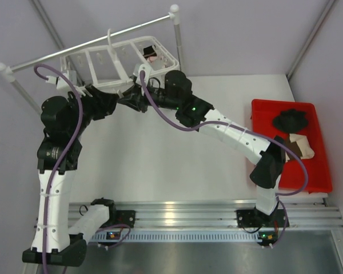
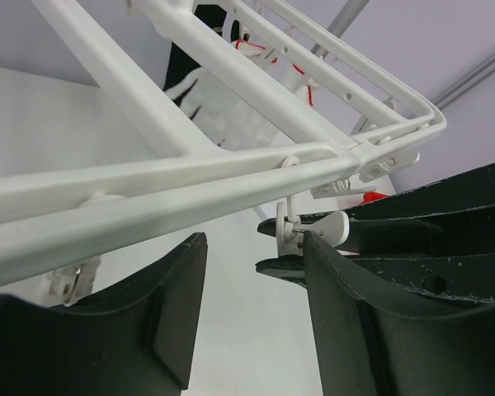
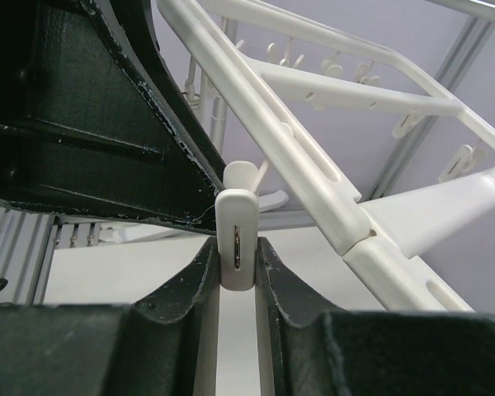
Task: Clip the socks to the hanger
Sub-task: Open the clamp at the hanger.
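The white hanger [image 1: 111, 60] hangs from a grey rail at the back left. It also shows in the left wrist view [image 2: 231, 165] and the right wrist view [image 3: 313, 165]. My right gripper [image 3: 236, 252] is shut on one white dangling clip [image 3: 236, 235] under the frame; this clip also shows in the left wrist view [image 2: 318, 229]. My left gripper [image 2: 253, 272] is open and empty just below the frame, facing the right gripper [image 1: 128, 104]. The black sock [image 1: 291, 120] and the cream and brown sock [image 1: 300, 145] lie in the red bin [image 1: 263, 105] at the right.
The grey rail [image 1: 91, 43] with white ball ends crosses the back on thin posts. A small dark and red item [image 1: 150, 54] hangs at the hanger's far corner. Both arms crowd together under the hanger. Grey walls close in the table.
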Tool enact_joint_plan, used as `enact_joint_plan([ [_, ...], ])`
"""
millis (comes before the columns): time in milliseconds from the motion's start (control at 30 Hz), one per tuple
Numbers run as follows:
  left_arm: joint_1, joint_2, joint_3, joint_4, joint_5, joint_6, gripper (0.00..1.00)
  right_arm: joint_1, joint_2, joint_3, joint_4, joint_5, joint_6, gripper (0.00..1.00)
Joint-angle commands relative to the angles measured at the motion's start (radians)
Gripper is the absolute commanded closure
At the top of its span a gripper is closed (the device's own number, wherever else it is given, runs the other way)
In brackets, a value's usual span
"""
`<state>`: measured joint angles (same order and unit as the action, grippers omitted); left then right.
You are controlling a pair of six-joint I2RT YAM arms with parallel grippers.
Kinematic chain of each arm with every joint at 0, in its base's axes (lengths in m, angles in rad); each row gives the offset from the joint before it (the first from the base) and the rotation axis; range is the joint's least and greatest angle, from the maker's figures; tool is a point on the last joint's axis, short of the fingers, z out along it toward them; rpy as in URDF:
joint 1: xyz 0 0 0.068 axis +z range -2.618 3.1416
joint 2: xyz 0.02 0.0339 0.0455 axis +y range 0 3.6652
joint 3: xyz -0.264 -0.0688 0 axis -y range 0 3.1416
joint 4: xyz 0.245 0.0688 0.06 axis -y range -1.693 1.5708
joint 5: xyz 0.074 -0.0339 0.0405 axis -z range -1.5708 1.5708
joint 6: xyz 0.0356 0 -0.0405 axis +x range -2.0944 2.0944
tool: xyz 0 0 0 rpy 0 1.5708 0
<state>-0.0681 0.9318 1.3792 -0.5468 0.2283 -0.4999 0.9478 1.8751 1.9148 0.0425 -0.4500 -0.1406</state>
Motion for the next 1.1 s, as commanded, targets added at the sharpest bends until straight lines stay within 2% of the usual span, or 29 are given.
enact_joint_plan([
  [0, 0.001, -0.021, -0.015, 0.151, 0.077, -0.038, 0.45, 0.016, -0.004, 0.055, 0.016, -0.053, -0.002, 1.0],
  [133, 0.001, -0.031, -0.022, 0.153, 0.106, -0.046, 0.44, 0.012, -0.004, 0.059, 0.017, -0.055, 0.004, 1.0],
  [300, 0.001, -0.034, -0.009, 0.097, 0.12, -0.049, 0.38, 0.0, 0.001, 0.062, 0.028, -0.052, 0.038, 1.0],
  [500, 0.001, -0.048, -0.025, 0.128, 0.149, -0.049, 0.34, -0.018, 0.002, 0.067, 0.026, -0.052, 0.073, 1.0],
  [733, 0.001, -0.047, -0.032, 0.156, 0.143, -0.065, 0.34, -0.021, 0.001, 0.064, 0.03, -0.059, 0.07, 1.0],
  [900, 0.001, -0.027, -0.031, 0.197, 0.088, -0.072, 0.36, -0.009, -0.002, 0.064, 0.013, -0.061, 0.027, 1.0],
  [1067, 0.001, -0.001, -0.016, 0.235, 0.091, -0.078, 0.39, 0.0, -0.004, 0.064, -0.009, -0.047, -0.014, 1.0],
])
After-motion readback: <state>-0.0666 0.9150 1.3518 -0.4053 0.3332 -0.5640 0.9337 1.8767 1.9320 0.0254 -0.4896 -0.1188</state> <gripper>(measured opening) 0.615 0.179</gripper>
